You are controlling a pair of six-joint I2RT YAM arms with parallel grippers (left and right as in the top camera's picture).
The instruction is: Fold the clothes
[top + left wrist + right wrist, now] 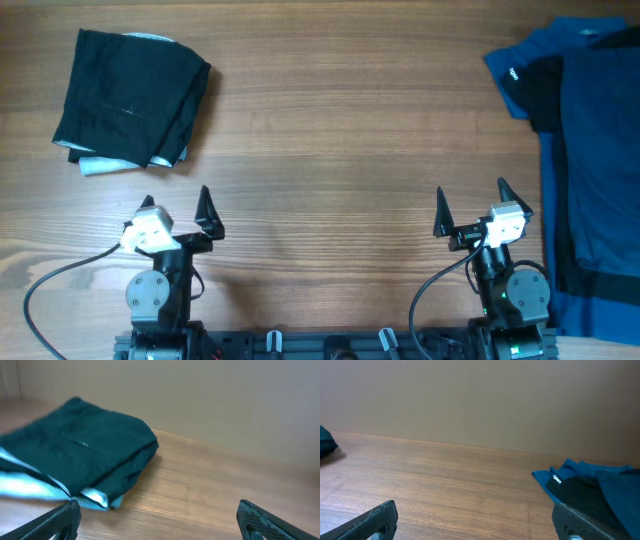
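Note:
A folded black garment (130,98) with whitish lining showing at its edges lies at the table's far left; the left wrist view shows it (85,455) ahead and to the left. A pile of dark blue and black clothes (585,150) lies along the right edge, its near corner visible in the right wrist view (580,485). My left gripper (176,207) hovers near the front edge, open and holding nothing, well short of the folded garment. My right gripper (470,203) is open too, with bare wood between its fingers, just left of the pile.
The wooden table (340,140) stretches between the two garments. Black cables (60,275) loop from both grippers back to the front edge. A plain beige wall (480,395) stands behind the table's far edge.

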